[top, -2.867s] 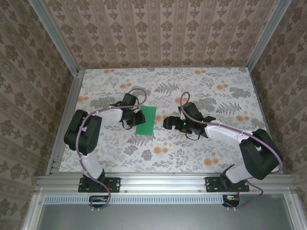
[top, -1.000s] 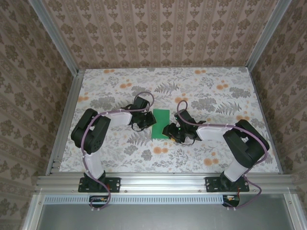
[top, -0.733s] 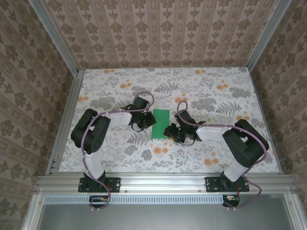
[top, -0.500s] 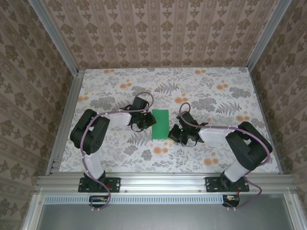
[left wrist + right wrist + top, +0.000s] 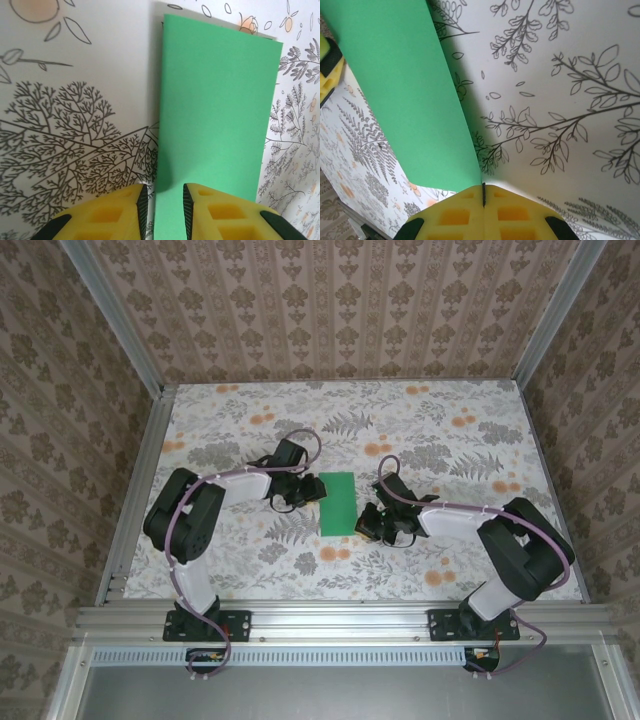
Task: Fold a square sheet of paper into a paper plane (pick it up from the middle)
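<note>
The sheet of paper [image 5: 337, 503] is bright green and lies in the middle of the floral table as a tall narrow rectangle, half as wide as a square. My left gripper [image 5: 312, 490] sits at its left edge. In the left wrist view the paper [image 5: 215, 115] has its left edge running between that gripper's [image 5: 163, 200] slightly parted jaws, so it is open. My right gripper [image 5: 365, 522] is at the lower right corner. In the right wrist view the gripper [image 5: 483, 189] is shut on the paper's [image 5: 410, 100] edge, which lifts off the table.
The floral tablecloth [image 5: 450, 440] spreads wide around the paper. Wallpapered walls stand at the back and sides, and an aluminium rail [image 5: 340, 620] runs along the near edge by the arm bases. A yellow fingertip [image 5: 327, 60] of the left gripper shows beyond the paper.
The right gripper has shut on the paper's lower right edge and drawn back a little to the right. The paper has slid slightly right. The left jaws have parted a bit.
</note>
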Motion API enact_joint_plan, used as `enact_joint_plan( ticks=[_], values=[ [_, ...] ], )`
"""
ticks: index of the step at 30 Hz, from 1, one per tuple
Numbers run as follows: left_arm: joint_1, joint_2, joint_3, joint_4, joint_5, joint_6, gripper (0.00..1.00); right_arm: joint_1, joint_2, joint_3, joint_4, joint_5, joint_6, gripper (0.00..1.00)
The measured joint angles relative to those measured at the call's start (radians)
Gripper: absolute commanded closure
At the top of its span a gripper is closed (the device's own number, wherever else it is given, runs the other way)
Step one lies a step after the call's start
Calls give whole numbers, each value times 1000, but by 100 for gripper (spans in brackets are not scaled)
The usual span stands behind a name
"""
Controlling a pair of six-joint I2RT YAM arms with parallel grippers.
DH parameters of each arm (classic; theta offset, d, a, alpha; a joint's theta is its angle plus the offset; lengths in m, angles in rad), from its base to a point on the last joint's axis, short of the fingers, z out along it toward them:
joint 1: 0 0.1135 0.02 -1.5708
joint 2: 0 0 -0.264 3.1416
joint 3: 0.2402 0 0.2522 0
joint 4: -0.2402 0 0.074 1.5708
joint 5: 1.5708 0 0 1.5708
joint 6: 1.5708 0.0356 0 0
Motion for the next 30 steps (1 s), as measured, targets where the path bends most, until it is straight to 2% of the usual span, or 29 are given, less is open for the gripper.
enact_joint_plan(
  ticks=[7, 12, 16, 23, 30],
  values=[
    [3, 12, 3, 20, 14, 21, 77, -2, -5, 0, -48, -4, -14, 100],
    [-3, -45, 3, 11, -30, 51, 76, -2, -5, 0, -70, -4, -18, 100],
    [-9, -66, 4, 34, -17, 64, 78, -2, -5, 0, -72, -4, -27, 100],
    [-33, 35, 92, 8, 4, 85, 84, -2, -10, 1, -86, -4, -33, 100],
    [-33, 108, 131, -47, -18, 101, 85, -2, -28, 14, -94, -5, -36, 100]
  ],
)
